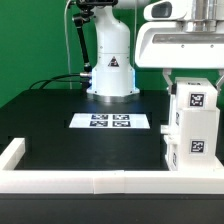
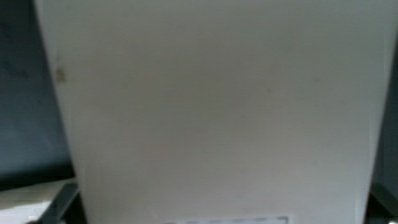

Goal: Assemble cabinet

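Note:
The white cabinet body point(image 1: 192, 120) stands upright at the exterior view's right, just behind the low white border frame, with two marker tags on its front. My gripper point(image 1: 190, 72) comes down on its top from above, and the fingertips are hidden against the piece. In the wrist view the cabinet top's plain white face point(image 2: 222, 100) fills nearly the whole picture, with a tag's edge at the lower rim. Two dark fingers show beside the panel's edges. The jaws seem closed on the cabinet top. The cabinet top is in view too, on the body.
The marker board point(image 1: 110, 121) lies flat on the black table point(image 1: 60, 120) in front of the robot base point(image 1: 110, 65). The low white border frame point(image 1: 90, 180) runs along the near edge and up the exterior view's left.

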Robot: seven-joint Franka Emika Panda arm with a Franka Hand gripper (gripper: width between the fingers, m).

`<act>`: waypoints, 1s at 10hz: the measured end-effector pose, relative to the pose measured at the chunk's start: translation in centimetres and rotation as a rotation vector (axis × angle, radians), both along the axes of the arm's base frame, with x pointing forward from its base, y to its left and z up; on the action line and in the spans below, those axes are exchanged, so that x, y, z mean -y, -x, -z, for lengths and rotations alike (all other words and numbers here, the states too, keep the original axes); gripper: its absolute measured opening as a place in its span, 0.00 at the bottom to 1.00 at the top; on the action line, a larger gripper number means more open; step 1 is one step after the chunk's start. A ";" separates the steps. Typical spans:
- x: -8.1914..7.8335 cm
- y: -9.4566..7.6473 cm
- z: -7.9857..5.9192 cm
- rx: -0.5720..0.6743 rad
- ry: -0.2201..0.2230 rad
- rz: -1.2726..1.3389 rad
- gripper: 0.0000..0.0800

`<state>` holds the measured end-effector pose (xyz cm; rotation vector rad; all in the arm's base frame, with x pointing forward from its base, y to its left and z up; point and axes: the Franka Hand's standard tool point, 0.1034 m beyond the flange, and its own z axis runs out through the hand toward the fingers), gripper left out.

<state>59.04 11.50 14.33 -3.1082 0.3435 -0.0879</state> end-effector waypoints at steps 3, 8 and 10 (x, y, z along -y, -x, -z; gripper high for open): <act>0.4 0.0 0.0 -0.004 -0.001 0.029 0.82; 1.0 -0.6 -2.8 0.024 -0.020 -0.040 1.00; 1.0 -0.8 -3.8 0.037 -0.022 -0.044 1.00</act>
